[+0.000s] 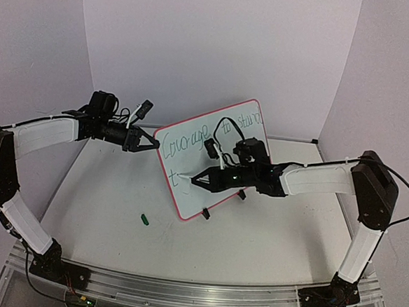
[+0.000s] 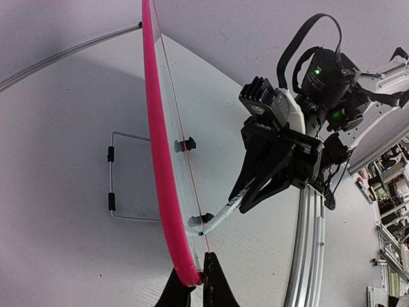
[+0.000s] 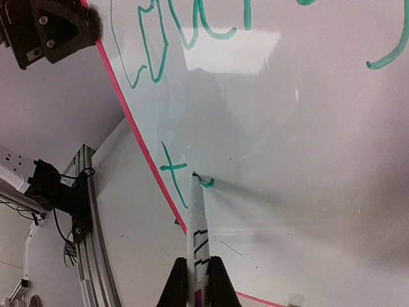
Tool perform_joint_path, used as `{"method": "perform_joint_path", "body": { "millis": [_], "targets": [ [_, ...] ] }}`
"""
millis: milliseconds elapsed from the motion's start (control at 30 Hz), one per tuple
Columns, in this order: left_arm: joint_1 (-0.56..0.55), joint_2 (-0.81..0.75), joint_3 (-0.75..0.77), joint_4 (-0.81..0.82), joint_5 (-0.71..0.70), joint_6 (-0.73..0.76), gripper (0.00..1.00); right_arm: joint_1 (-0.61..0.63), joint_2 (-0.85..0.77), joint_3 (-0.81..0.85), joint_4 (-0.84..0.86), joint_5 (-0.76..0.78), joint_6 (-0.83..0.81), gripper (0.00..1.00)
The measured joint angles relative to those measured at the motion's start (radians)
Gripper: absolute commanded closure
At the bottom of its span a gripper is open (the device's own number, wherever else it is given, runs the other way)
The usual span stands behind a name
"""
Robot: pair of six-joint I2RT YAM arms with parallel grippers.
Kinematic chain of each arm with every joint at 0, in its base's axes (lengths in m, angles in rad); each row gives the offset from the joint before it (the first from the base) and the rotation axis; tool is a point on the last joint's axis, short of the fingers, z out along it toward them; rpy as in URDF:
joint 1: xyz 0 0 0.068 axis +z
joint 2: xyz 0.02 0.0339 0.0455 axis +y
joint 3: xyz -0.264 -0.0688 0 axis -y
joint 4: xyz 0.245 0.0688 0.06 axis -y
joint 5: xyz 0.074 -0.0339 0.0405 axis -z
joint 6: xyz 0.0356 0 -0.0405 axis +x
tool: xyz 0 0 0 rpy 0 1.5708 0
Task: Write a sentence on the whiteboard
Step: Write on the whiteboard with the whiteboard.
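While the whiteboard (image 1: 197,156) stands (tilted), its length runs — near-left to far-right.

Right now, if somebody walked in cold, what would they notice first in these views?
The pink-framed whiteboard stands tilted mid-table, its left edge pinched by the left hand, with green cursive reading "Courage to stand" along the top. Next comes the right hand, pressing a white marker tip-first against the board, where a second line has begun with a "t".
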Motion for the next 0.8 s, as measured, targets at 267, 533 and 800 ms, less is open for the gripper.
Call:
{"method": "perform_joint_path", "body": {
  "millis": [267,533,800],
  "targets": [
    [0.000,0.000,0.000,-0.001,-0.001,0.000,1.00,0.000,0.000,-0.048,-0.012,-0.009,-0.005,1.00],
    [0.000,0.000,0.000,-0.001,-0.002,0.000,1.00,0.001,-0.007,-0.050,-0.020,0.007,-0.010,1.00],
    [0.000,0.000,0.000,-0.001,-0.002,0.000,1.00,0.001,-0.018,-0.022,-0.036,0.036,-0.014,1.00]
  ]
}}
